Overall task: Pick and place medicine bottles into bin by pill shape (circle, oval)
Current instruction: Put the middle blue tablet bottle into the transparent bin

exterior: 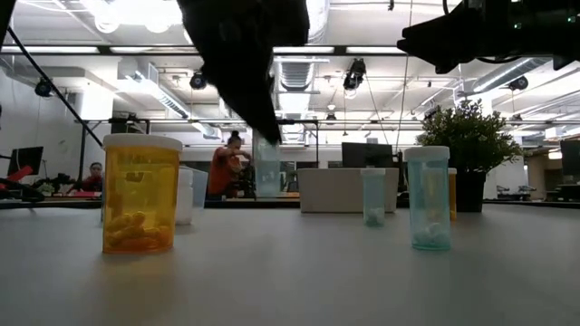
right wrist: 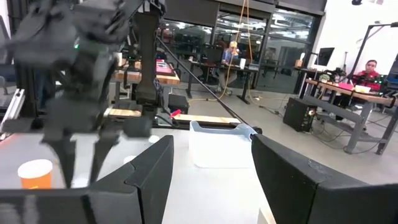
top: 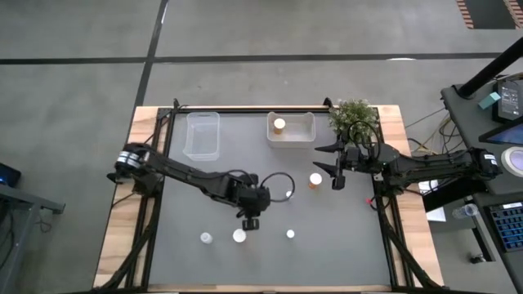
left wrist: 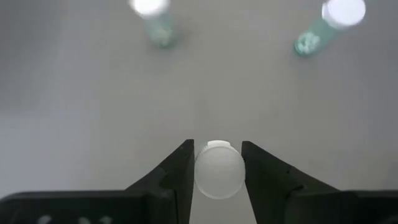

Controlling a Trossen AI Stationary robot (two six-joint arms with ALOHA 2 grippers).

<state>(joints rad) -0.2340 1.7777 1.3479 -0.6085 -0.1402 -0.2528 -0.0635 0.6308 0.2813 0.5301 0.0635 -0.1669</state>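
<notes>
My left hand pinches a white-capped bottle from above near the tabletop's middle, probably lifted clear for binning; my right hand waits wide at two o'clock.

The bench has a matt, smooth grey top edged with pale bare wood, the medicine bottles are glossy see-through plastic, orange or pale, with smooth white caps, one bin looks like clear plastic, the other is opaque off-white, and the left hand is matt black
</notes>
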